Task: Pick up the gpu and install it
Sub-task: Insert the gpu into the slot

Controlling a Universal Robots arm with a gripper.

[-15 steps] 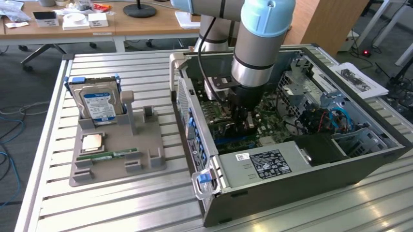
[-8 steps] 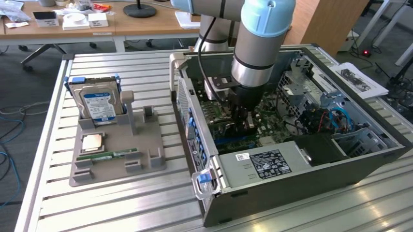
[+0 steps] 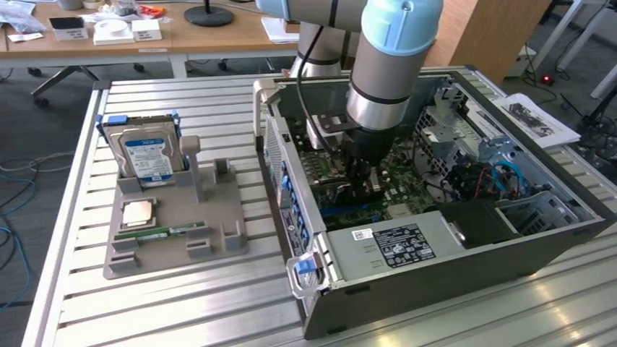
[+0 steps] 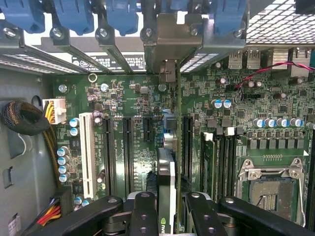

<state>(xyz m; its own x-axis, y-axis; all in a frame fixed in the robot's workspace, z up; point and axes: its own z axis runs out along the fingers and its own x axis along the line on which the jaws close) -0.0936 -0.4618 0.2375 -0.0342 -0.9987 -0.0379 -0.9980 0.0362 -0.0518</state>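
The gpu [image 4: 167,172] stands on edge inside the computer case [image 3: 434,289], seen edge-on in the wrist view as a thin card with a metal-faced side. It runs above the motherboard [image 4: 123,93], in line with the gap between the black expansion slots [image 4: 126,147] and the memory slots [image 4: 216,162]. Your tool [image 4: 171,214] is clamped on it, one of the fingers [image 4: 143,211] against each flat face near the upper edge. Whether the lower edge has entered a slot cannot be told from here. Judge the card light and stiff but fragile. It should not flex in the grip, yet the contact edge and the small parts on its faces would not forgive scraping or a skewed push. The flat faces close to the top edge, about midway along, look like the sound place to hold it, clear of the connector edge and of the end bracket that faces the blue retention clips [image 4: 74,14] on the rear wall. The smooth faces may be slippery between narrow pads, so a tilt is the thing to watch. A white slot [image 4: 87,152] lies beyond the black ones, and the open CPU socket [image 4: 270,182] is well apart on the other side. In the exterior view the arm [image 3: 386,65] reaches down into the case. On the counter [image 3: 193,311] at the exterior view's left is a grey holder [image 3: 164,253] — it carries a hard drive [image 3: 147,155] with a blue label and a green memory stick [image 3: 164,233].
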